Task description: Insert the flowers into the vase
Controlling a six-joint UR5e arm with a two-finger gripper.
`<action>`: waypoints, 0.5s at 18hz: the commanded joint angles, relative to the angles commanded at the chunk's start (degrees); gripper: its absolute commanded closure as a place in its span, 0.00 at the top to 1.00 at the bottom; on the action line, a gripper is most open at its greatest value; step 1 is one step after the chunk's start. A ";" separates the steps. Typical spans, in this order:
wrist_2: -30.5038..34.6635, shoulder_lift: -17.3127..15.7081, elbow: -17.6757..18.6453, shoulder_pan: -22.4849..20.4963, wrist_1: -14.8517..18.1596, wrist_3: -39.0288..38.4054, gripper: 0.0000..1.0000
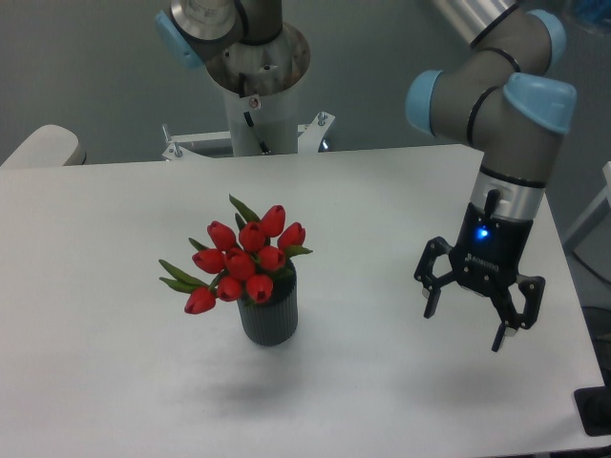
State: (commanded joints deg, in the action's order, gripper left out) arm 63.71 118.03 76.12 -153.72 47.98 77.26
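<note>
Red closed tulip heads — about nine can be counted — are bunched with green leaves as the flowers [243, 260], seated in the mouth of one vase [269, 316], a matte dark grey cylinder with ribbed sides. The vase is set upright near the middle of the white desk [115, 219]. One gripper [465, 325] is seen toward the desk's right edge — fingers spread, nothing between them.
</note>
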 joint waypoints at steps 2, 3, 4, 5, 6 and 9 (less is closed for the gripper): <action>3.42 0.79 -2.98 0.18 1.84 0.17 1.00; 4.57 1.40 -4.74 0.53 2.72 0.35 1.00; 5.63 1.93 -6.24 0.53 3.78 1.66 1.00; 7.29 2.20 -7.21 0.70 5.79 4.02 1.00; 9.40 2.29 -8.09 1.14 7.46 6.74 1.00; 15.11 3.17 -11.95 1.93 11.24 12.12 1.00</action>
State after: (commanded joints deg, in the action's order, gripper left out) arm 78.82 121.20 64.18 -151.79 59.22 89.37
